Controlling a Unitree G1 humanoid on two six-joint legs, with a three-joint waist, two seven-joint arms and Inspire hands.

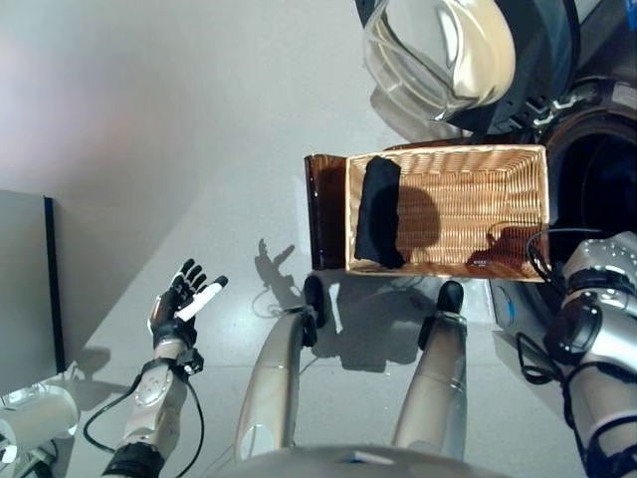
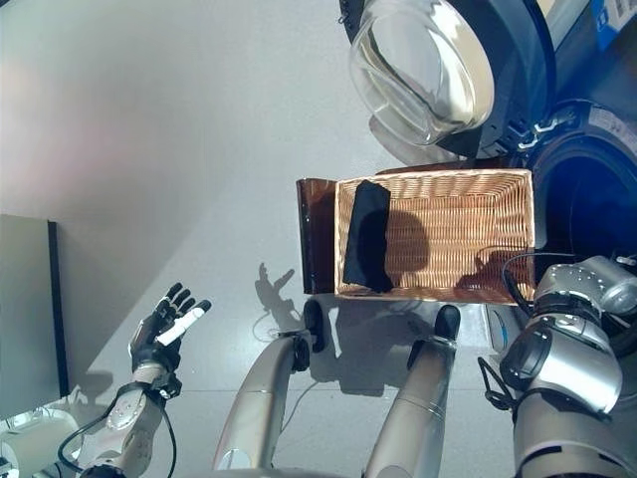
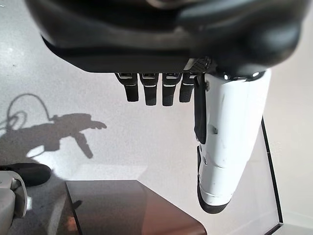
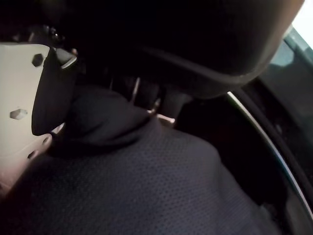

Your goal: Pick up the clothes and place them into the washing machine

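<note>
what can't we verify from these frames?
- Right hand: hidden from both eye views; its wrist view shows dark cloth filling the frame, but the grip is unclear.
- Washing machine drum interior: dark, cut by the eye views' edge.
- Basket floor beneath the black garment.

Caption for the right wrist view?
Right hand grips dark cloth at the washing machine's opening.

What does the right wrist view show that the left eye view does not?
Only the right wrist view: dark cloth close against the right robot hand, its thumb pressed on it, with the washer's drum rim beside it.

In the left eye view but not the right wrist view: the basket holding another dark garment, the open washer door, and the open left robot hand over the floor.

Shared: the washer opening.
</note>
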